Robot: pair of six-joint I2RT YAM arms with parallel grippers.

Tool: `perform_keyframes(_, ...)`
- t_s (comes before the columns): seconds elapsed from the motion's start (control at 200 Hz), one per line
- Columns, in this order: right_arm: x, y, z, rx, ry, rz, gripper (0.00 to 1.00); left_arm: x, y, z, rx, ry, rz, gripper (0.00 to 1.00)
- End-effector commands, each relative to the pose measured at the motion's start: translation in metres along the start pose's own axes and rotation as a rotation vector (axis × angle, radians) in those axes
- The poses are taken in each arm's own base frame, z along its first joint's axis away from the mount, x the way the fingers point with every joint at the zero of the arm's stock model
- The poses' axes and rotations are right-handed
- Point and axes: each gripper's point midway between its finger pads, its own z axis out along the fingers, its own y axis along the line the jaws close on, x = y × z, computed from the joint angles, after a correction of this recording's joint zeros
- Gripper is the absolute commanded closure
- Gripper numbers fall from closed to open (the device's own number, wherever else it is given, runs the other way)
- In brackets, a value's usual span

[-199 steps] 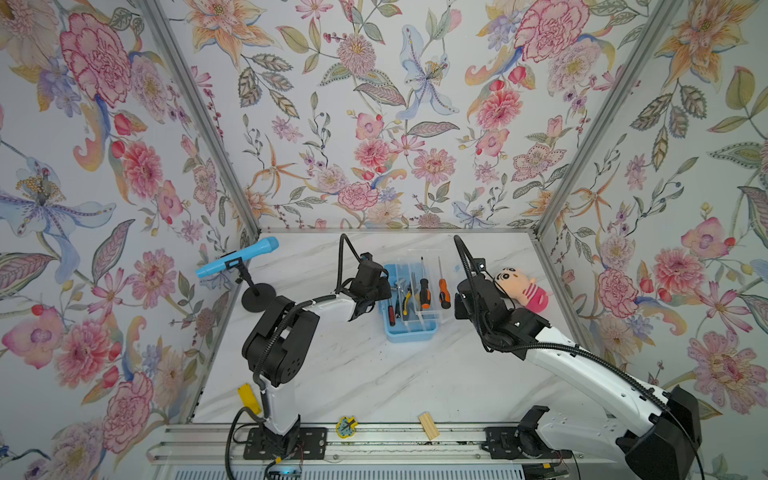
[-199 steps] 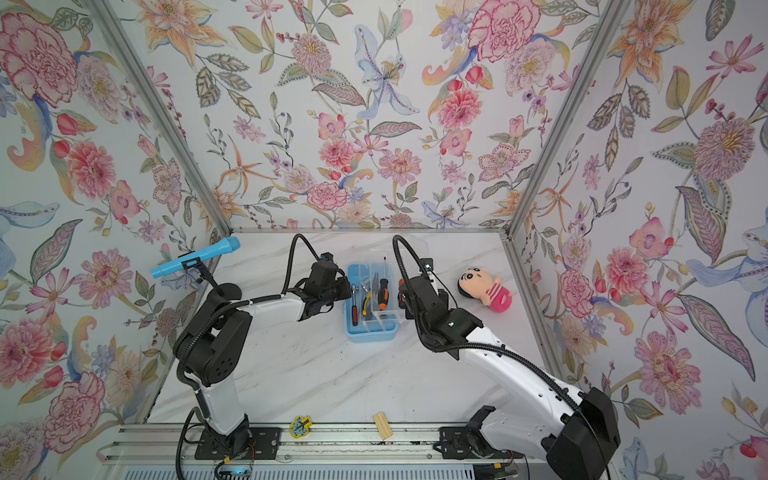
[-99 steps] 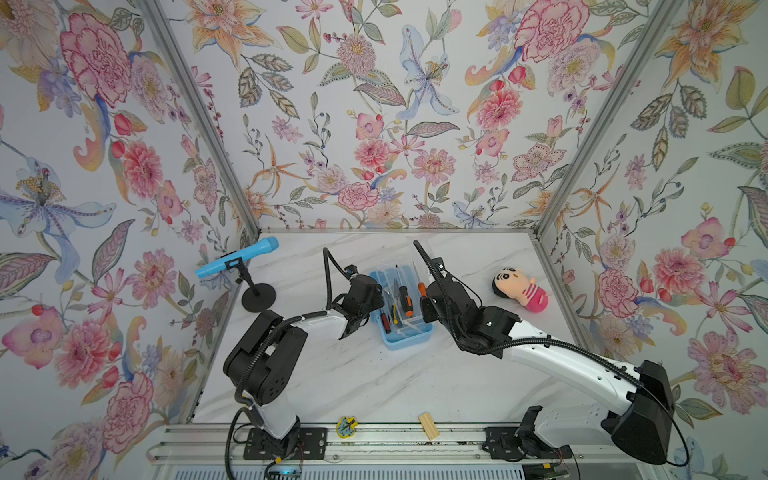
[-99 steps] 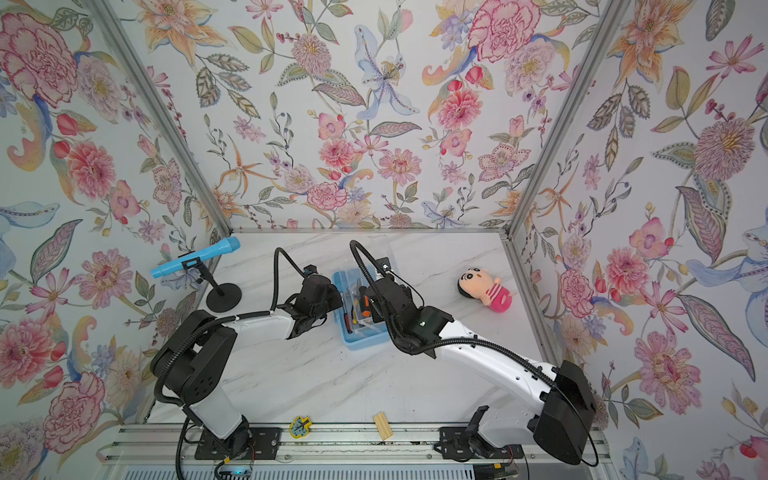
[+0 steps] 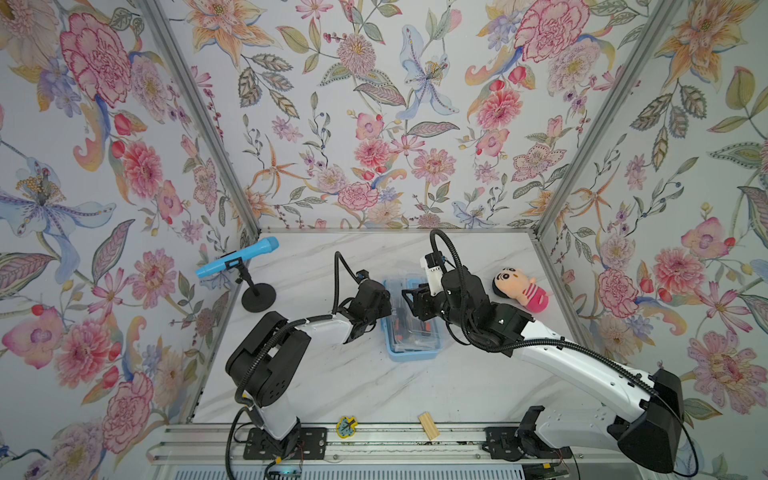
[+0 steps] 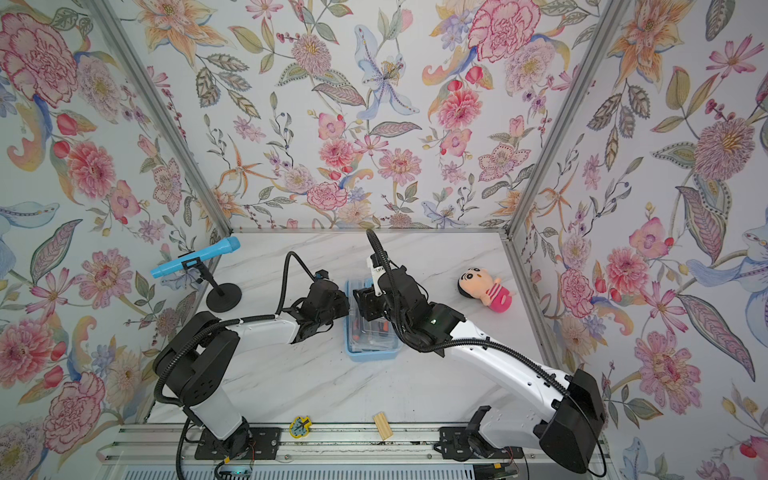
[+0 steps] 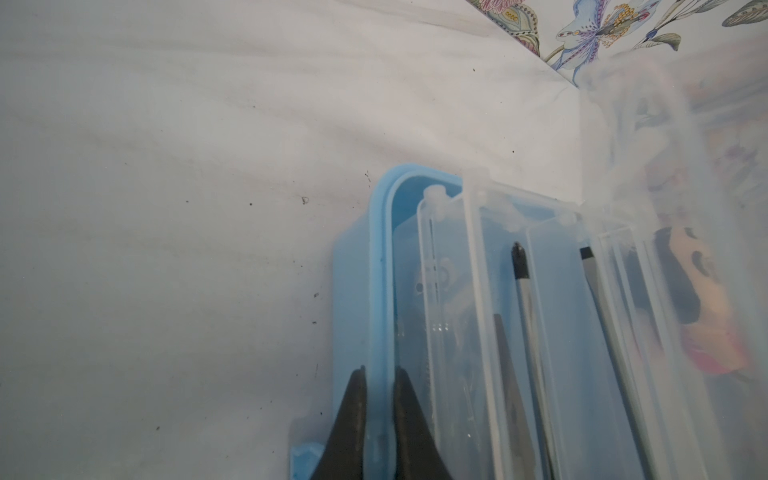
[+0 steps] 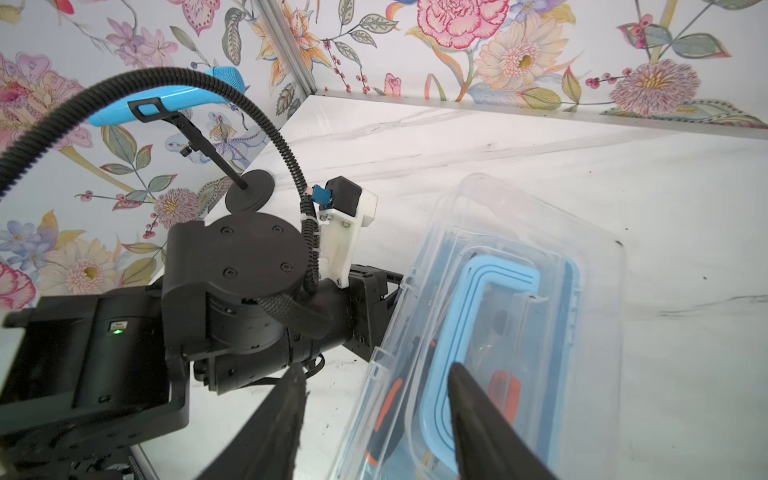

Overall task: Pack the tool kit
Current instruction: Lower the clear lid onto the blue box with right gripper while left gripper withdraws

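Observation:
The tool kit is a blue box (image 5: 411,351) (image 6: 370,353) mid-table, with a clear lid (image 8: 519,232) lying over it. The lid has a blue handle (image 8: 478,299). Whether the lid sits flush I cannot tell. Screwdrivers (image 7: 519,266) and orange-and-black tool handles (image 8: 386,403) show through the plastic. My left gripper (image 7: 379,370) (image 5: 384,307) is shut on the box's left blue wall (image 7: 361,270). My right gripper (image 8: 376,370) (image 5: 411,299) hangs open over the box. One of its fingers is above the lid and the other is outside the lid's edge, above the table.
A blue microphone (image 5: 237,257) on a black stand is at the back left. A plush doll (image 5: 521,286) lies right of the box. A wooden block (image 5: 429,426) and a small yellow-blue piece (image 5: 346,427) rest on the front rail. Floral walls close in three sides.
The lid stood open with the tools bare; now it is down over the box. My right gripper swung left over the box and opened. The left gripper stayed shut on the box wall.

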Motion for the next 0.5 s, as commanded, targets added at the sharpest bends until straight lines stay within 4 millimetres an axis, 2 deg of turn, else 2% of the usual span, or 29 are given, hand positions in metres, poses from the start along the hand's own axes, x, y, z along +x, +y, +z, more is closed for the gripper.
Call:
perform_keyframes(0.0,0.007,-0.004,0.005,-0.002,0.024,0.055,0.44,-0.033,-0.035,-0.018,0.092,-0.095,0.021,0.91)
perform_keyframes(0.025,0.009,-0.005,0.007,0.003,0.033,0.061,0.44,-0.034,-0.034,-0.019,0.085,-0.098,0.024,0.81)
perform_keyframes(0.05,0.011,-0.006,0.009,0.008,0.041,0.066,0.45,-0.036,-0.032,-0.02,0.075,-0.102,0.027,0.66)
perform_keyframes(0.075,0.013,-0.006,0.009,0.009,0.045,0.07,0.44,-0.036,-0.03,-0.021,0.06,-0.104,0.029,0.55)
perform_keyframes(0.11,0.015,-0.006,0.011,0.009,0.054,0.076,0.44,-0.039,-0.026,-0.024,0.039,-0.111,0.027,0.42)
perform_keyframes(0.175,0.017,-0.006,0.012,0.01,0.059,0.086,0.45,-0.045,-0.018,-0.029,0.003,-0.136,0.02,0.27)
perform_keyframes(0.225,0.017,-0.006,0.013,0.011,0.059,0.093,0.45,-0.051,-0.01,-0.034,-0.028,-0.161,0.008,0.22)
perform_keyframes(0.325,0.016,-0.005,0.013,0.01,0.057,0.1,0.45,-0.064,0.001,-0.042,-0.07,-0.204,-0.001,0.18)
perform_keyframes(0.34,0.017,-0.004,0.013,0.009,0.058,0.099,0.45,-0.065,0.003,-0.042,-0.077,-0.207,0.001,0.13)
perform_keyframes(0.365,0.017,-0.004,0.014,0.012,0.061,0.1,0.45,-0.073,0.0,-0.051,-0.067,-0.233,0.003,0.11)
perform_keyframes(0.38,0.018,-0.005,0.015,0.017,0.064,0.102,0.45,-0.076,-0.001,-0.054,-0.067,-0.242,0.01,0.06)
perform_keyframes(0.415,0.02,-0.007,0.016,0.026,0.072,0.105,0.46,-0.079,0.002,-0.058,-0.091,-0.252,0.03,0.01)
perform_keyframes(0.495,0.024,-0.006,0.018,0.025,0.086,0.105,0.46,-0.082,0.01,-0.067,-0.141,-0.265,0.069,0.01)
